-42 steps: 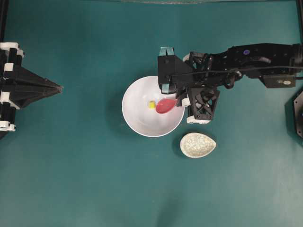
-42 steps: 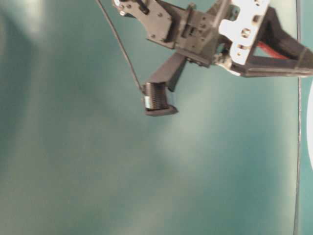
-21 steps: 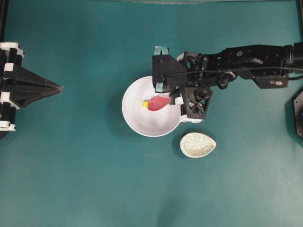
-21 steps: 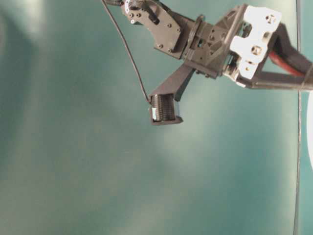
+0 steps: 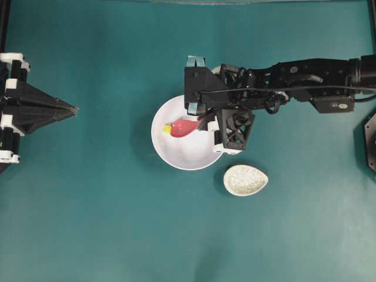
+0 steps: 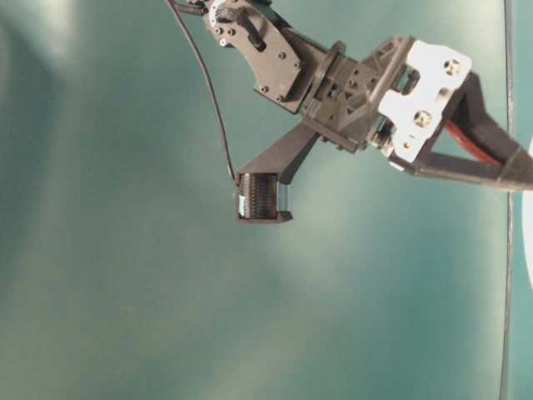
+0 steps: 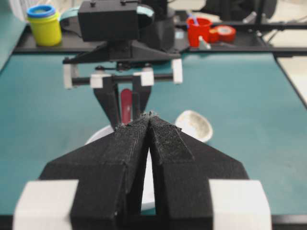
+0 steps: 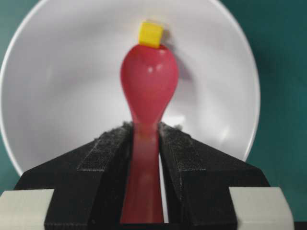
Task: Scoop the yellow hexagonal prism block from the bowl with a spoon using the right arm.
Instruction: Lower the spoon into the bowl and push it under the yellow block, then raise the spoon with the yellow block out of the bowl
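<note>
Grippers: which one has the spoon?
The right gripper, reaching over the white bowl, is clamped on the red spoon handle. The left gripper sits shut and empty at the table's left edge.

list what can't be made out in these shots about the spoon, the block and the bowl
- Block under or on the spoon's tip: the yellow block sits at the tip of the spoon; neither the right wrist nor the overhead view shows whether it is on the scoop.
- Spoon handle's end: right wrist view, hidden between the right gripper fingers.
- Bowl: table-level view, cut off by the right edge.
- Bowl and block: left wrist view, blocked by the shut left gripper.
</note>
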### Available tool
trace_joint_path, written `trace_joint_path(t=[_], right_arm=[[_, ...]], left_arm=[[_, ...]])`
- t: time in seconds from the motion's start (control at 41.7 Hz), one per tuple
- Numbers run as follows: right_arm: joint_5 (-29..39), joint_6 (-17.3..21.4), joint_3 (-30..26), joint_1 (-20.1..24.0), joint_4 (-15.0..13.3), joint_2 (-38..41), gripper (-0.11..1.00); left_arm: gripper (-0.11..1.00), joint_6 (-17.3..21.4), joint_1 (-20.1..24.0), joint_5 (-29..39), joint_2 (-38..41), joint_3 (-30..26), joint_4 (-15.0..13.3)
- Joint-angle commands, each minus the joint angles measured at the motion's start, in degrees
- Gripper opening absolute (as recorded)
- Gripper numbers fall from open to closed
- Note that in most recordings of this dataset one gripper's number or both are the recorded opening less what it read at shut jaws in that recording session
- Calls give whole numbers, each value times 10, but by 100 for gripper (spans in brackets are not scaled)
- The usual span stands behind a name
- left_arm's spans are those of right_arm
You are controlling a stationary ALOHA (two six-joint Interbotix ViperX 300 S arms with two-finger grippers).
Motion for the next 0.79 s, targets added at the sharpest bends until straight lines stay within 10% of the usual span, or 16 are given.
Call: trace_joint_path(t=[0.0, 0.768], right_arm=[[-16, -1, -12, 0, 3, -9, 24], [-66, -1, 1, 4, 6, -25, 24]], left_arm=[[0, 0, -1, -2, 3, -14, 1], [0, -1, 0, 4, 3, -13, 1]])
